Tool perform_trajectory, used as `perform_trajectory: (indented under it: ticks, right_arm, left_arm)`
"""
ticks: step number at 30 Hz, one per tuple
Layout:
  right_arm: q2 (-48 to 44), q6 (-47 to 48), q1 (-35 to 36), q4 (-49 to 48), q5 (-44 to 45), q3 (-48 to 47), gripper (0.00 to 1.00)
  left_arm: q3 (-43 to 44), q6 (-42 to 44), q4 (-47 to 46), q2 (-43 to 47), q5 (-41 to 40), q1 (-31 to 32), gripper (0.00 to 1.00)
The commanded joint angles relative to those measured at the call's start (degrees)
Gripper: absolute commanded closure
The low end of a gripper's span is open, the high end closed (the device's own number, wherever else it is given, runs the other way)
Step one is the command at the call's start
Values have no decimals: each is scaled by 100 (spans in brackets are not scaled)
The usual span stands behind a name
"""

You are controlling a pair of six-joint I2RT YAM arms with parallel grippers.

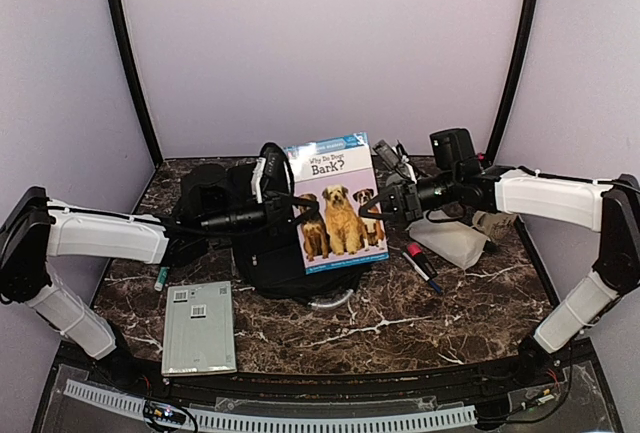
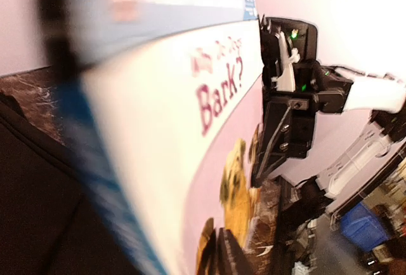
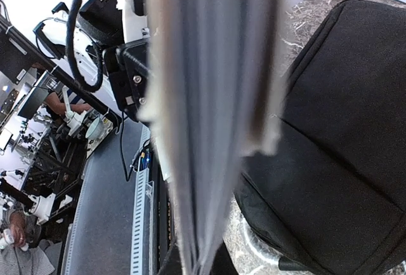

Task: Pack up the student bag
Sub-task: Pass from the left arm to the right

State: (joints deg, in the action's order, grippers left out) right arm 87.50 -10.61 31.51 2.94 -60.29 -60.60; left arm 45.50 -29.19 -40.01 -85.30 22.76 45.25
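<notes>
At the middle of the marble table [image 1: 420,323], seen from above, a dog picture book [image 1: 335,203] stands upright over the black student bag [image 1: 265,258], which lies on the table beneath it. The right gripper [image 1: 372,208] is pinched onto the book's right edge. The left gripper [image 1: 297,211] sits at its left edge, and I cannot tell whether it grips. Left wrist view: the blurred cover fills the frame, with the right gripper at its far edge. Right wrist view: the book is edge-on, with the bag beside it.
</notes>
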Motion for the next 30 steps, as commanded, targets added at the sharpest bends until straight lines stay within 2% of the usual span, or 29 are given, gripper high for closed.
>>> perform_trajectory:
  ticks: [1, 3, 8, 12, 15, 18, 20, 21, 22, 26, 30]
  right_arm:
    - [-78, -9, -430, -260, 64, 21, 100]
    - [-181, 138, -805, -67, 240, 45, 100]
    - [-677, 686, -1623, 242, 805, 451, 100]
    - [-1114, 1180, -1983, 263, 1124, 891, 100]
    - [-1296, 847, -2276, -225, 1176, 1210, 100]
    - [-1259, 708, -2376, -377, 1082, 1190, 100]
    - [-1259, 771, -2377, -369, 1059, 1161, 100]
    - [-1260, 821, -2384, -324, 1063, 1144, 100]
    - [-1262, 841, -2399, -303, 1059, 1137, 100]
    - [-1292, 803, -2432, -357, 974, 1196, 100]
    - [-1269, 806, -2438, -404, 907, 1221, 100]
  left_arm:
    - [529, 408, 1200, -57, -1130, -17, 56]
    - [765, 968, 2095, -103, -1475, -10, 47]
    - [1061, 2111, 3362, -260, -1740, 134, 41]
    - [1423, 3485, 4263, -532, -2171, 717, 37]
    - [1932, 4316, 5090, -951, -2555, 1121, 36]
    - [2241, 4499, 5467, -1286, -2787, 1213, 33]
    - [2385, 4566, 5572, -1444, -2661, 1227, 21]
    - [2468, 4593, 5640, -1520, -2578, 1235, 9]
    - [2573, 4611, 5731, -1616, -2533, 1254, 6]
    - [2929, 4619, 6044, -2002, -2673, 1299, 8]
    - [3152, 4668, 6190, -2257, -2974, 1302, 24]
